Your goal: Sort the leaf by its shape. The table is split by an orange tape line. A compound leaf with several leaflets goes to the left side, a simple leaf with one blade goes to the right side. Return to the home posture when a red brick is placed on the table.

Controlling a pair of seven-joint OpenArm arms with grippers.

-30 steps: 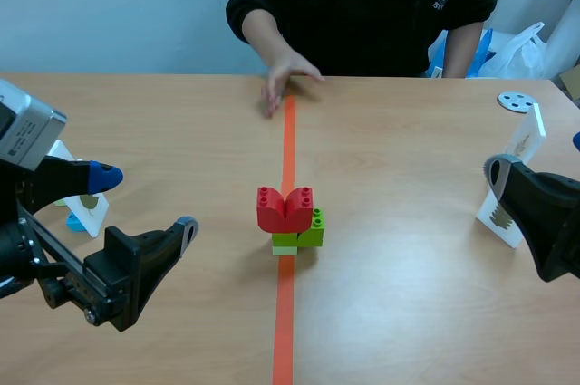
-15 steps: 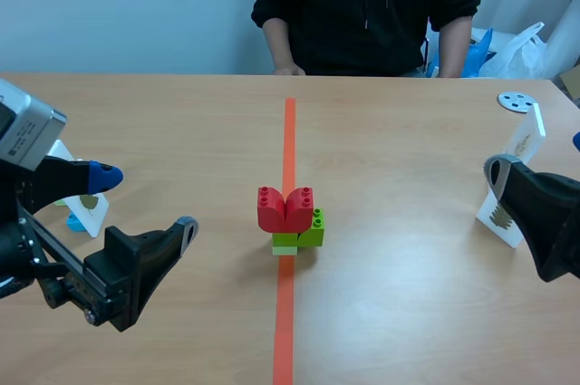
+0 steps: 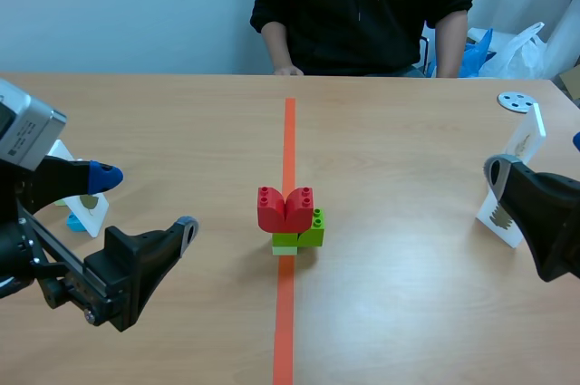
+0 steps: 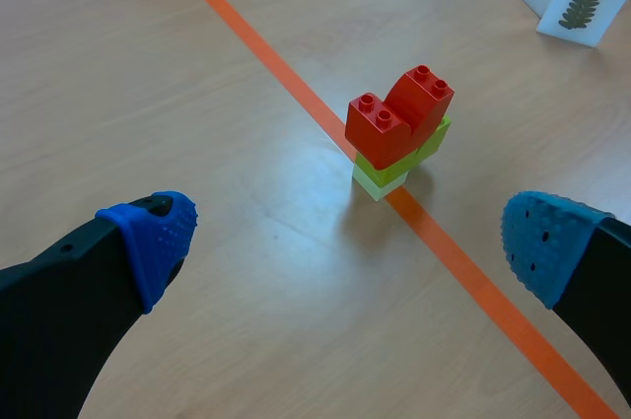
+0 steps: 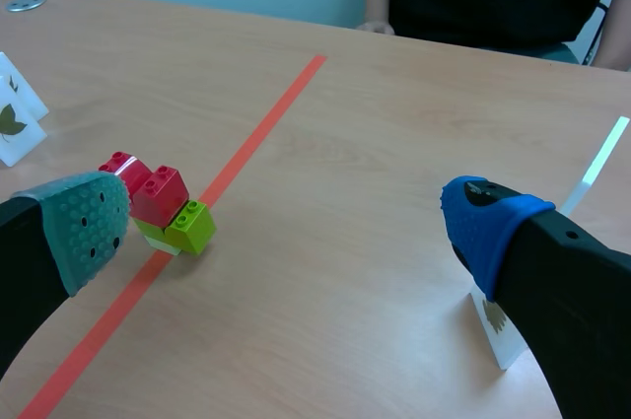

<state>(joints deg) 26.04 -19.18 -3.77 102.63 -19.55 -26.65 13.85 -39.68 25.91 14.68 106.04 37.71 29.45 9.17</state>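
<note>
At the scene's lower left the left gripper [image 3: 145, 200] hangs with its jaws spread wide on nothing, and a white leaf card [image 3: 91, 215] stands just behind it near the left edge. In the centre a red brick [image 3: 285, 207] sits on green bricks [image 3: 306, 236] on the orange tape line [image 3: 289, 131], with a person [image 3: 362, 4] seated at top centre. At the right edge a fern card [image 3: 524, 142] stands just beside the right gripper [image 5: 286, 227], whose jaws are likewise spread and empty.
</note>
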